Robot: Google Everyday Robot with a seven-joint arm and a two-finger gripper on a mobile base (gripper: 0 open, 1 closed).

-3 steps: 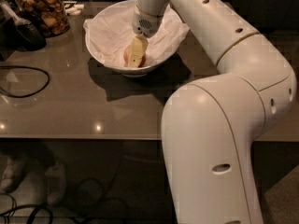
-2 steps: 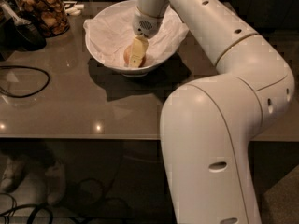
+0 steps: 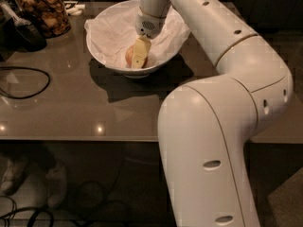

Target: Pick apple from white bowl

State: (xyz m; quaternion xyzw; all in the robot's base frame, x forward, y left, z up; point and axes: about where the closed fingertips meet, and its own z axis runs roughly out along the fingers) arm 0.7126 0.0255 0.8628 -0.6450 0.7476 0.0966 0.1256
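As I reach over the brown table (image 3: 71, 108), it holds one white bowl (image 3: 110, 65), lined with crinkled white paper (image 3: 111, 32), and one apple (image 3: 128, 56) lying at the bowl's bottom. One glass jar of brown snacks (image 3: 45, 11) stands at the far left, and one black cable (image 3: 28, 91) loops near the left edge. My single white arm (image 3: 227, 46) rises at the near right, bends at the elbow and slants down into the bowl. My gripper (image 3: 138, 59) sits low inside, partly covering the apple's right side; whether it is clamped on the fruit I cannot tell.
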